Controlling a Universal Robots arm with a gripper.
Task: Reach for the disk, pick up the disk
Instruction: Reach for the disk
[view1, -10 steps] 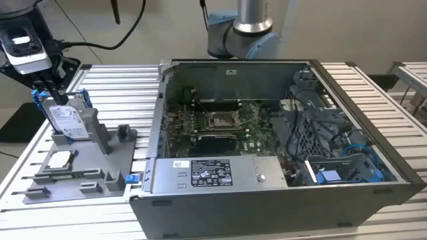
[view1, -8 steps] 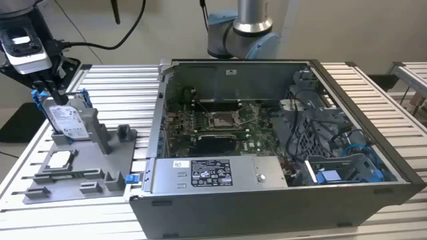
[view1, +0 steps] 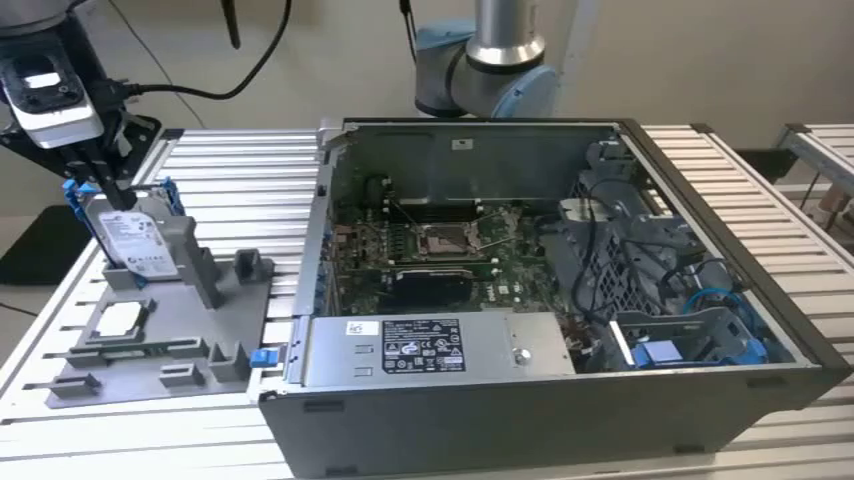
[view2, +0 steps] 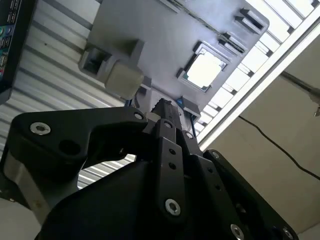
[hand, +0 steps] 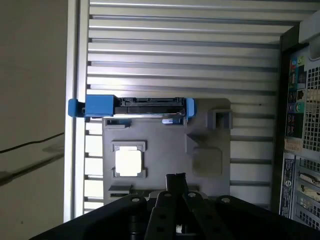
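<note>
Seeing the tool (view1: 118, 193) in the exterior view hanging right over the top edge of the disk (view1: 136, 245), about midway between the disk's two ends. Can't call contact with that edge from this angle.

Reading the fingers (view2: 164, 120) as pressed together: tracing both linkages in the second wrist view down to one narrow tip, and getting the same single tip on the tool (hand: 175, 178) in the first wrist view.

Placing the disk directly below the tool, upright on its long edge, white label facing out, blue bracket (view1: 76, 192) showing at both ends, seated in the grey fixture plate (view1: 200, 325). Looking down on the disk (hand: 145, 104) in the first wrist view: a dark strip between two blue bracket ends, apart from the tool tip in that picture.

Spotting the small square silver chip (view1: 120, 318) flat in its pocket on the same plate, lower than the tool, on the nearer side of the disk in the exterior view, not touching the disk.

Noting grey posts (view1: 251, 267) on the plate, near the disk, on the side toward the exterior view's right.

Finding the plate flat on the slatted metal tabletop (view1: 240, 170).

Putting the open computer case (view1: 534, 410) well off from the tool toward the exterior view's right, just beside the plate.
</note>
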